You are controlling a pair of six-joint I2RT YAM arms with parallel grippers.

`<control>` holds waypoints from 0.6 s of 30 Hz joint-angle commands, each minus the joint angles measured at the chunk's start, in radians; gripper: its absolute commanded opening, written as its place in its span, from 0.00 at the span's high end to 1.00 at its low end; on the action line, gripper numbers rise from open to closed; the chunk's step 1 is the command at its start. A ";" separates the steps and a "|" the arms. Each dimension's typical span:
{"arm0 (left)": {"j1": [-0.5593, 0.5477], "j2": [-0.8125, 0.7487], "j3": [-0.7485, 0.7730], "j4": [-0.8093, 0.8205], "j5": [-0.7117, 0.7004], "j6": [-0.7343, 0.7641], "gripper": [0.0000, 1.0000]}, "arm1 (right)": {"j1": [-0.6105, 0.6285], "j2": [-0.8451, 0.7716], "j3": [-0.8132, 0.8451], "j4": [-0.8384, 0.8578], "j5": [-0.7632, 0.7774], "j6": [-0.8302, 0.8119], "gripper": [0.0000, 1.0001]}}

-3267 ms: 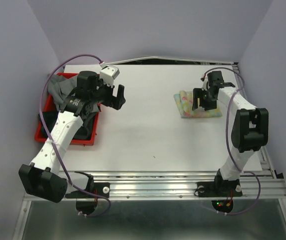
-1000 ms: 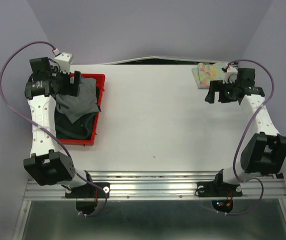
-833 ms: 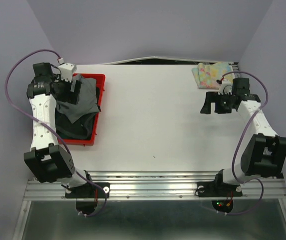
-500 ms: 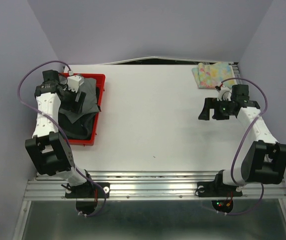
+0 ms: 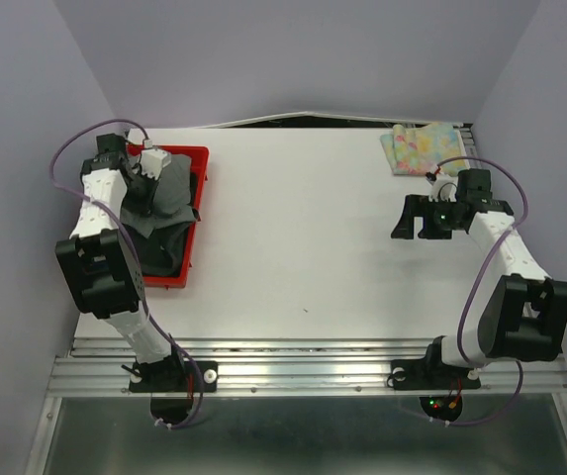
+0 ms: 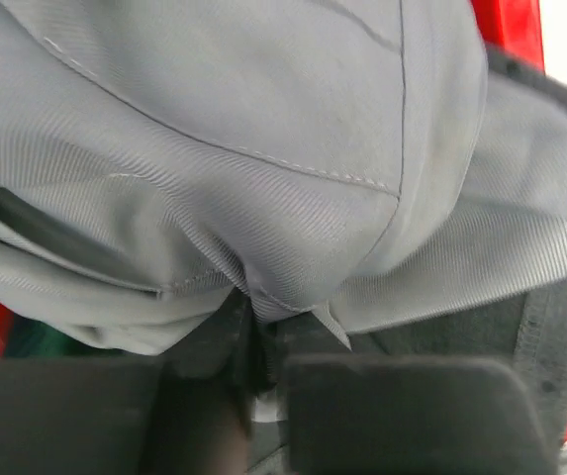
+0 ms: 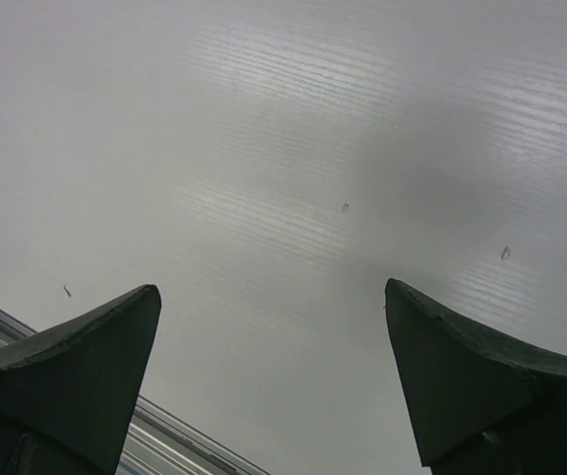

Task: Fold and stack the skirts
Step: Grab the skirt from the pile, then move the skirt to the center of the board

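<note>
The left pincer (image 6: 256, 394) is standing narrow, pinching a puckered fold of the light grey ribbed-cloth skirt (image 6: 263, 148), which is lying on darker garments (image 5: 160, 259) inside the rectangular red plastic bin (image 5: 201, 190) at the left of the white table (image 5: 303, 237). The lift should be going straight up and slowly, so that one skirt alone is leaving the bin. The right pincer (image 7: 271, 292) is hanging wide and empty over bare table, well apart from the folded pastel yellow-blue floral skirt (image 5: 422, 148) at the far right corner.
</note>
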 commanded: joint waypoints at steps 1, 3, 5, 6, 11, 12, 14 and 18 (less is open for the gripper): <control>-0.003 -0.018 0.256 -0.001 0.032 -0.051 1.00 | 0.007 -0.001 0.049 0.020 -0.017 0.006 0.00; -0.006 -0.001 0.374 -0.067 0.079 -0.083 1.00 | 0.007 -0.004 0.056 0.015 -0.017 0.009 0.00; -0.015 0.022 0.589 -0.131 0.124 -0.100 1.00 | 0.007 -0.006 0.064 0.014 -0.021 0.012 0.00; -0.023 0.045 0.667 -0.193 0.161 -0.120 1.00 | 0.007 -0.006 0.067 0.014 -0.027 0.012 0.00; -0.110 0.023 0.927 -0.222 0.256 -0.161 1.00 | 0.007 0.003 0.089 0.020 -0.046 0.019 0.00; -0.130 0.006 0.918 -0.204 0.270 -0.161 1.00 | 0.007 0.005 0.093 0.020 -0.050 0.016 0.00; -0.201 -0.039 0.866 -0.132 0.287 -0.186 1.00 | 0.007 0.002 0.104 0.020 -0.075 0.013 0.00; -0.317 -0.152 0.781 0.007 0.366 -0.275 1.00 | 0.007 -0.015 0.115 0.038 -0.121 0.010 0.00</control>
